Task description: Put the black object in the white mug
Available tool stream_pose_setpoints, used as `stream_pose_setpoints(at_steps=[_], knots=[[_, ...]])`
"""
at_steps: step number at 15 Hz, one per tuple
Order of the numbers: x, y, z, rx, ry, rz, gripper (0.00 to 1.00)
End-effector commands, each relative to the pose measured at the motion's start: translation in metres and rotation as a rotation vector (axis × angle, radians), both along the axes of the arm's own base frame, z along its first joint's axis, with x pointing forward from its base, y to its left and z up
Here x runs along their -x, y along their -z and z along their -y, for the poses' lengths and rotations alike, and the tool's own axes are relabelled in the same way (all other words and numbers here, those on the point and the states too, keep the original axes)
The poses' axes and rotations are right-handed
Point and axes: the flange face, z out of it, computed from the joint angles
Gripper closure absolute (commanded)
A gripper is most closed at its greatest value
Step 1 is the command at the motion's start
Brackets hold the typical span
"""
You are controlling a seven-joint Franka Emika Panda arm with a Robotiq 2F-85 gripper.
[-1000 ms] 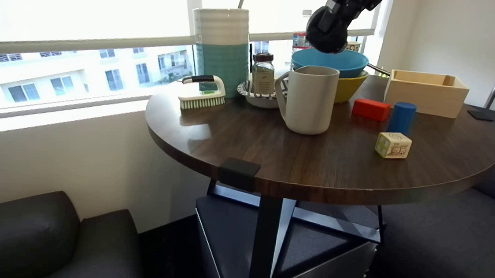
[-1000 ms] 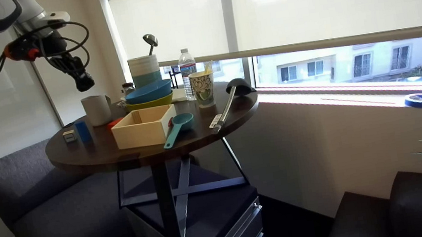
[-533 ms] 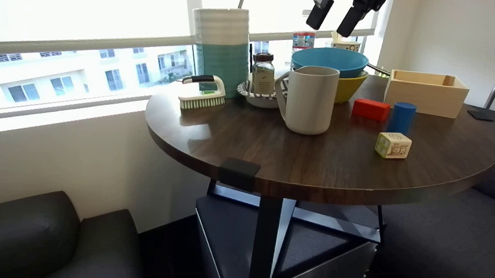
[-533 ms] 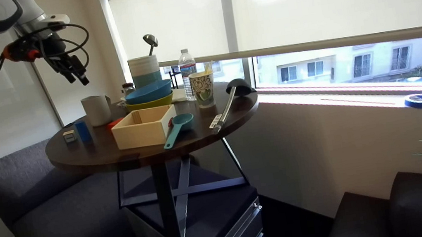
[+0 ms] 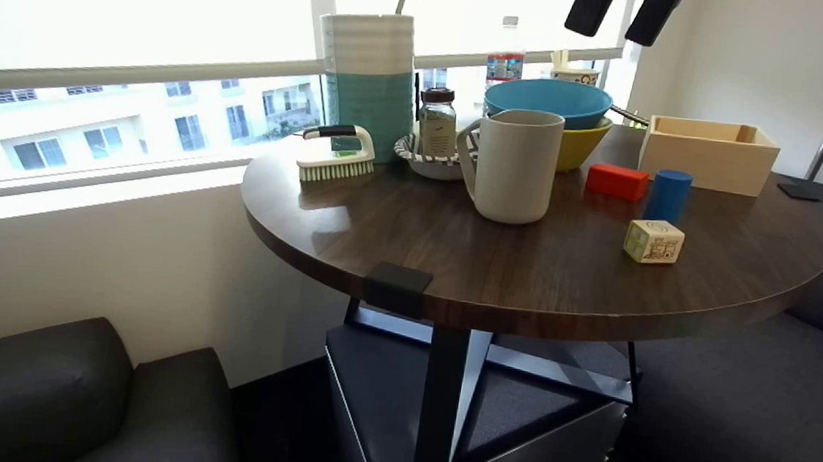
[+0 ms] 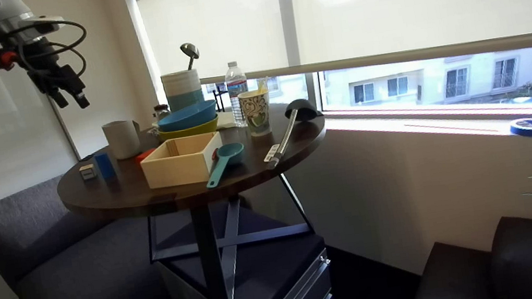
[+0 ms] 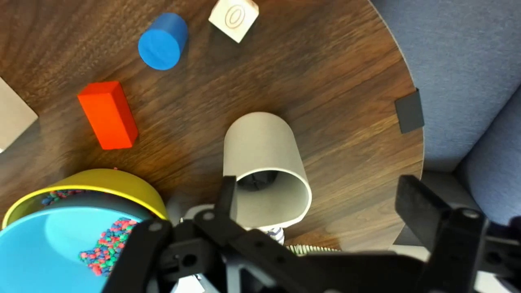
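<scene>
- In the wrist view, the black object (image 7: 257, 180) lies inside the white mug (image 7: 260, 142), so I judge that the placing is done and that the step in hand is to bring the jaws away.
- The next move calls, I think, for raising the jaws free, with care not to brush the mug.
- Here the jaws are spread wide and nothing is held between them. The object is beyond their tips, down in the mug, nearer to the finger (image 7: 225, 199) at the picture's left; the blue bowl (image 7: 40, 252) lies outward past this finger.
- In an exterior view, the jaws hang at the upper edge, parted too. The mug stands upright on the bench (image 5: 497, 267), lower than the jaws and apart; the red block (image 5: 616, 182) shows beneath them. The mug's wall hides the object.
- In an exterior view, a gap shows between the jaws. The mug is below them, not touching; the wooden box (image 6: 174, 171) is lower and farther to the picture's right.
</scene>
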Motion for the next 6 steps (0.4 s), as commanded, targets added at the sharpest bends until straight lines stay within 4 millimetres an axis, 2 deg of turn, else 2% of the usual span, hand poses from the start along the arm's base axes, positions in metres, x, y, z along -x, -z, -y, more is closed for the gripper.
stream_pose_setpoints(at_steps=[1, 6], knots=[[0.0025, -0.0027, -0.0005, 0.002, -0.002, 0.003, 0.0], [0.0005, 0.0007, 0.0011, 0.001, 0.001, -0.005, 0.0]])
